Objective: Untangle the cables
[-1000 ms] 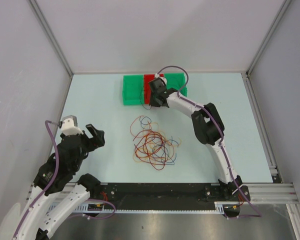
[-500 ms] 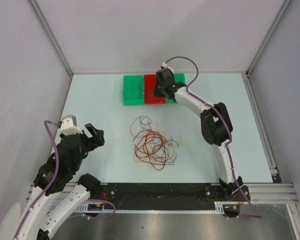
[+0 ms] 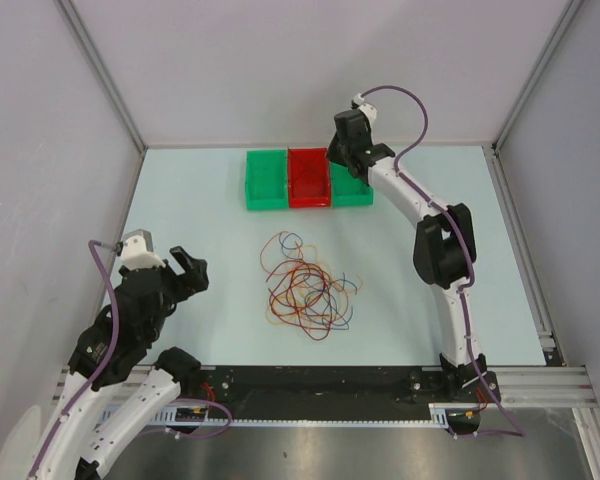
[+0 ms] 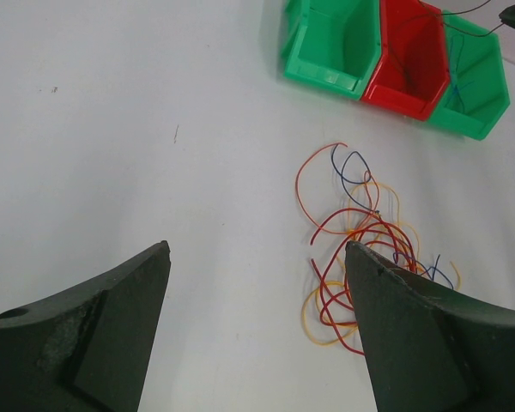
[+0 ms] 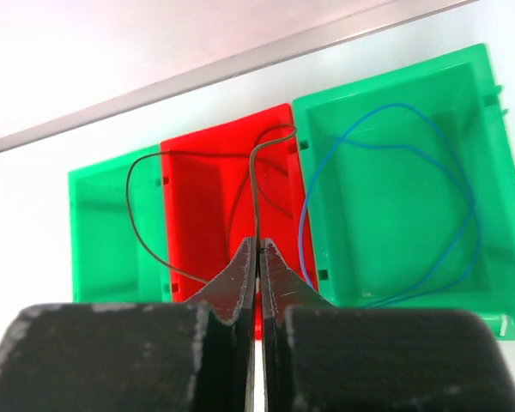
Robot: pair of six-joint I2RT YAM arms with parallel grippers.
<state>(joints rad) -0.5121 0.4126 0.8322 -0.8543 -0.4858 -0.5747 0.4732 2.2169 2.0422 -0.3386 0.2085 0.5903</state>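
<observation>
A tangle of thin red, orange, yellow and blue cables [image 3: 305, 290] lies mid-table; it also shows in the left wrist view [image 4: 360, 249]. My right gripper [image 5: 258, 245] is shut on a thin brown cable [image 5: 252, 184] and holds it above the red bin [image 5: 215, 206]; its loop hangs over the red bin and the left green bin [image 5: 112, 232]. In the top view that gripper [image 3: 342, 150] is at the bins' far right. A blue cable [image 5: 395, 206] lies in the right green bin [image 5: 489, 154]. My left gripper [image 3: 185, 270] is open and empty, left of the tangle.
Three bins, green [image 3: 265, 180], red [image 3: 308, 178] and green [image 3: 352, 185], stand in a row at the back of the table. Grey walls close in the left, right and far sides. A black rail [image 3: 320, 385] runs along the near edge.
My right gripper has risen and moved right and back from over the red bin, lifting the brown cable with it. The left arm has not moved.
</observation>
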